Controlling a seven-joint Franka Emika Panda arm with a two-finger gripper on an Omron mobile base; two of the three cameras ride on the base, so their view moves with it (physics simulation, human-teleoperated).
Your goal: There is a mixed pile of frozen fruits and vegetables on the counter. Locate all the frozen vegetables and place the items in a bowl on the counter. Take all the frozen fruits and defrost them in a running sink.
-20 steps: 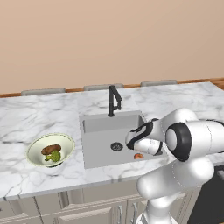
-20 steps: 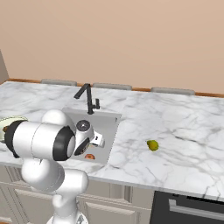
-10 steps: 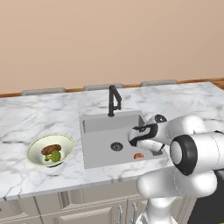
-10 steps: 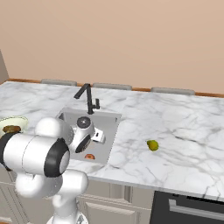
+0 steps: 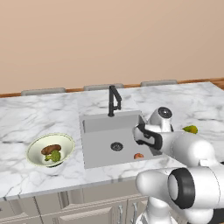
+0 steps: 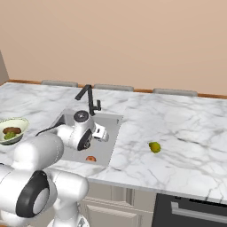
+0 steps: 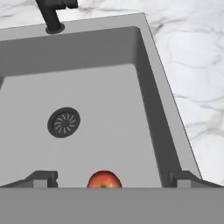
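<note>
Hand view shows my fingers (image 7: 111,179) spread wide, grasping nothing, above the red apple (image 7: 104,180) lying on the sink (image 7: 144,78) floor near the drain (image 7: 64,122). On the table (image 6: 186,133), the yellow-green fruit (image 6: 154,147) sits alone; broccoli (image 5: 53,156) and brown lump (image 5: 51,149) lie in the bowl (image 5: 36,148).

Red apple (image 7: 104,179), grey sink (image 7: 144,100), veined white counter (image 7: 192,65)
</note>
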